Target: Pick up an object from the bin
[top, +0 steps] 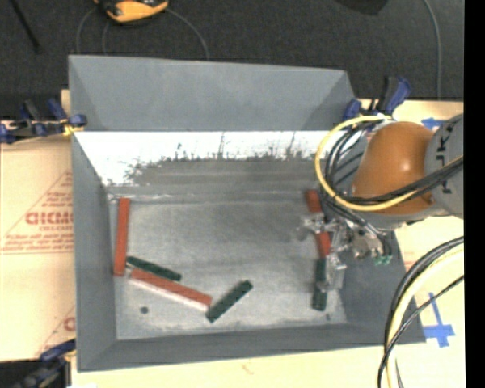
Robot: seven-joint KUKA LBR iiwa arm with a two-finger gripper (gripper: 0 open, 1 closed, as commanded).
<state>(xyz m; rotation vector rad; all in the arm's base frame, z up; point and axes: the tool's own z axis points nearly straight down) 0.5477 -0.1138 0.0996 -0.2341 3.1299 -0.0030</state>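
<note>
My gripper hangs low over the right side of the bin, close to the right wall. A red stick runs under it from the back, its near end hidden by the gripper's metal parts. A dark green stick lies lengthwise just in front of the gripper, its far end right by the gripper; I cannot tell whether they touch.
At the left wall stands a red stick. On the floor at front left lie a dark green stick, a red-and-pink stick and another dark green stick. The arm's orange cover and cables overhang the bin's right rim.
</note>
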